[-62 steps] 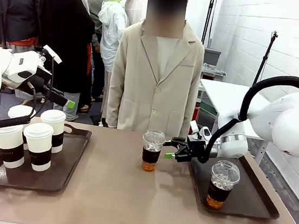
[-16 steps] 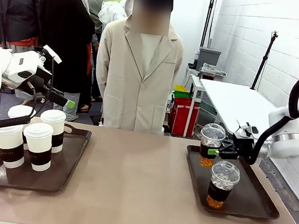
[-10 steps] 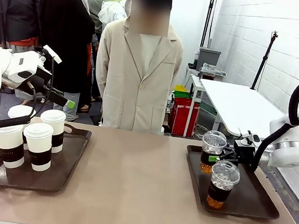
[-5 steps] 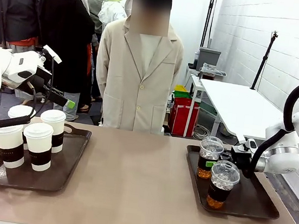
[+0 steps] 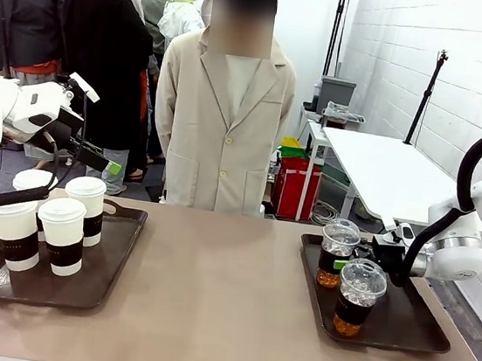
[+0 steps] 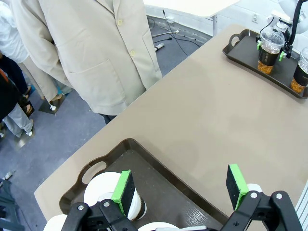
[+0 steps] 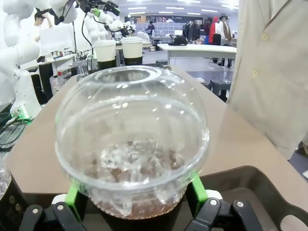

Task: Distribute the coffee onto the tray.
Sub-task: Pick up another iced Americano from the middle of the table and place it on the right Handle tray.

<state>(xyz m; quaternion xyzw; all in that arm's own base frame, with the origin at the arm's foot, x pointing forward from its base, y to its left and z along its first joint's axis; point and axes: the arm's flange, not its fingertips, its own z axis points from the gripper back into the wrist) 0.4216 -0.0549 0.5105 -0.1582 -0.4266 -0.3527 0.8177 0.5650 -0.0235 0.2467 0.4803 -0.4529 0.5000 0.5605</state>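
Cups sit sorted, and our right gripper (image 5: 348, 255) flanks the far iced cup (image 5: 338, 253) upright on the right tray (image 5: 399, 328), pads beside its sleeve (whether they have let go, we cannot tell), so pulling straight back looks right.

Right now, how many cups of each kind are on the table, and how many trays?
White lidded paper cups: 4, all on the left tray
Clear dome-lidded plastic cups: 2, both on the right tray
Dark trays: 2
Total: 6 cups and 2 trays, 8 things
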